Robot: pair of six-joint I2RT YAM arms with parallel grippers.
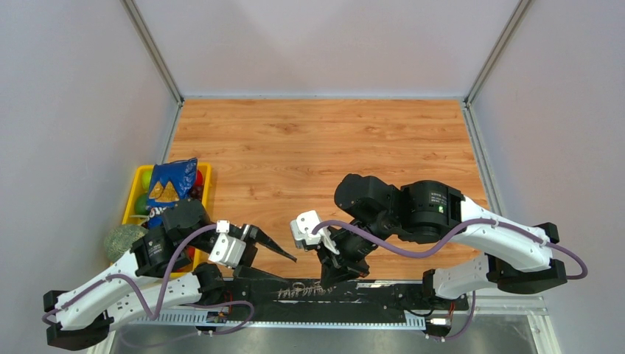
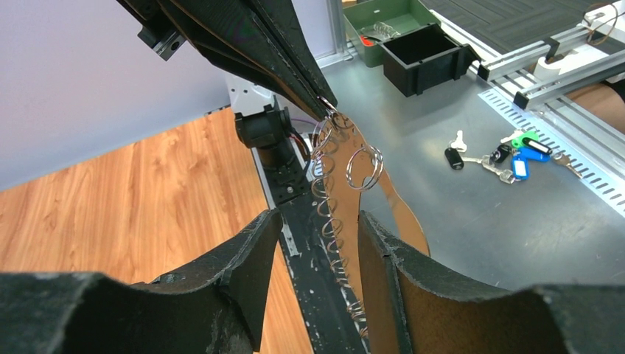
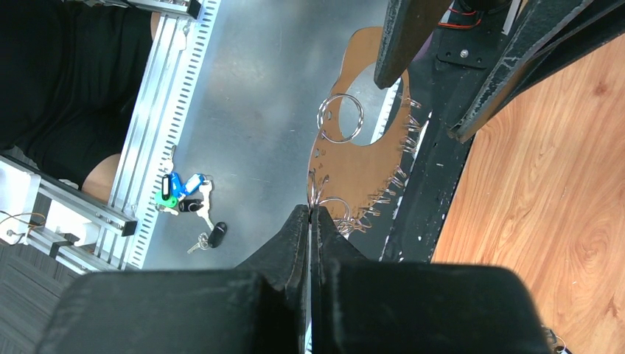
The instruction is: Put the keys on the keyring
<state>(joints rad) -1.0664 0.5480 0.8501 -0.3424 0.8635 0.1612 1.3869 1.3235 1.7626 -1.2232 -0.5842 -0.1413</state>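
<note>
The keyring [image 3: 354, 169] is a thin brown-grey hoop fringed with small wire rings. It hangs over the black rail at the table's near edge [image 1: 306, 289]. My right gripper [image 3: 311, 214] is shut on one end of its rim, also seen in the top view [image 1: 328, 279]. My left gripper [image 2: 318, 221] is open, its fingers on either side of the hoop's fringed band [image 2: 346, 192] without touching it. A loose split ring [image 2: 363, 166] dangles from the hoop. The black-headed key [image 2: 452, 157] lies on the grey metal surface below, beside a bunch of keys with coloured tags [image 2: 519, 151].
A yellow bin [image 1: 138, 177] with a blue snack bag [image 1: 171, 188] stands at the table's left edge, with a green round object [image 1: 123, 240] beside it. The black rail [image 1: 383, 291] runs along the near edge. A green box [image 2: 383, 18] and a black box [image 2: 427, 51] sit beyond it.
</note>
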